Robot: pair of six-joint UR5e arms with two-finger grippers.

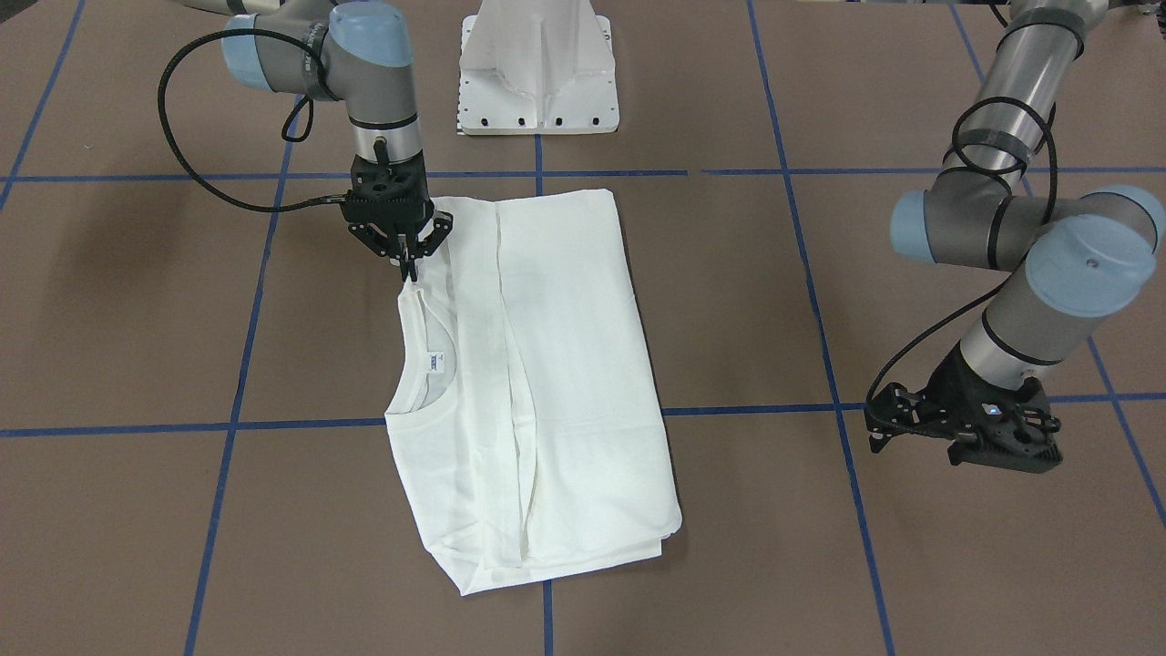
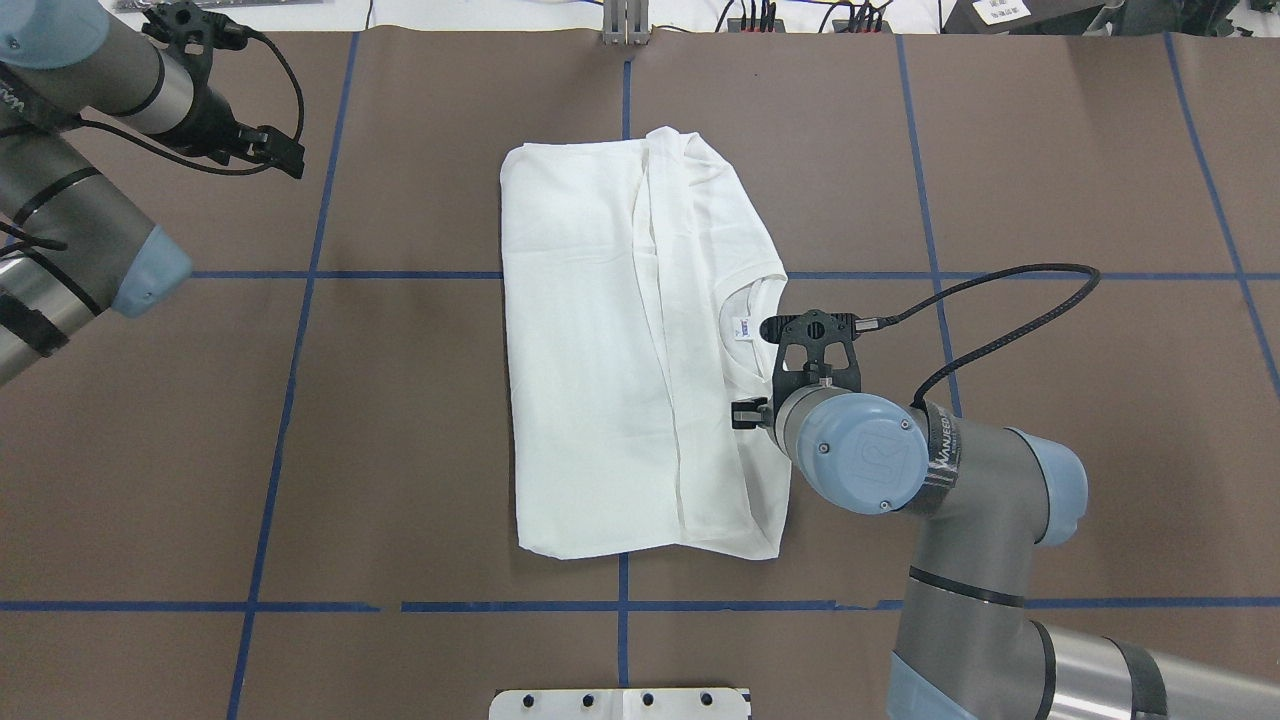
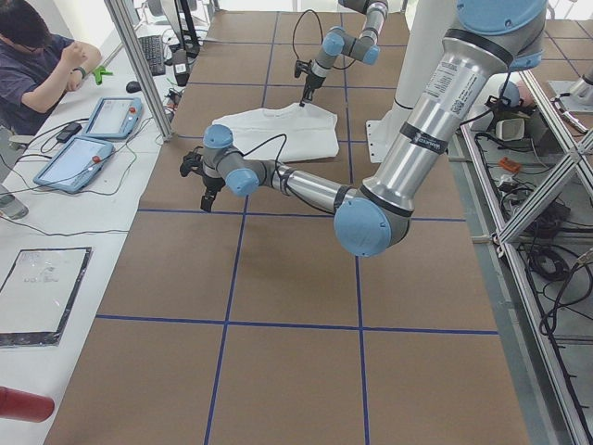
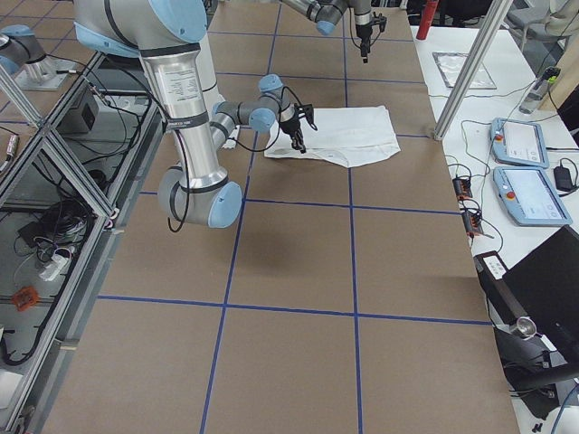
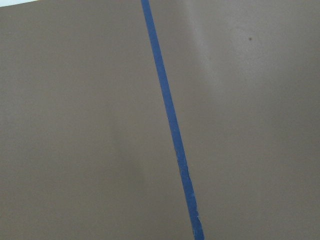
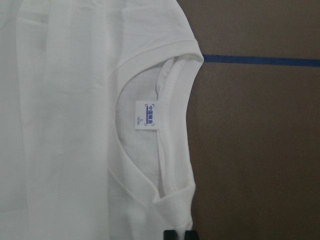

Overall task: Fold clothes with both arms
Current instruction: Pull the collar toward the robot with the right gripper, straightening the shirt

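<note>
The white T-shirt (image 1: 556,364) lies folded into a long rectangle at the table's middle, with its collar and blue-white neck label (image 1: 435,362) showing; printed text shows on the label. My right gripper (image 1: 410,271) points down at a tilt and is shut on the shirt's edge beside the collar, lifting it into a small peak. In the right wrist view its black fingertips (image 6: 179,234) pinch bunched fabric below the label (image 6: 148,114). My left gripper (image 1: 879,424) hangs open and empty over bare table, far from the shirt (image 2: 600,350); it shows at the overhead view's upper left (image 2: 280,150).
The white pedestal (image 1: 539,73) stands at the robot's side of the table. Blue tape lines (image 5: 172,130) cross the brown table top (image 1: 137,301). A seated operator (image 3: 37,56) and two tablets (image 3: 93,139) are beyond the table's far edge.
</note>
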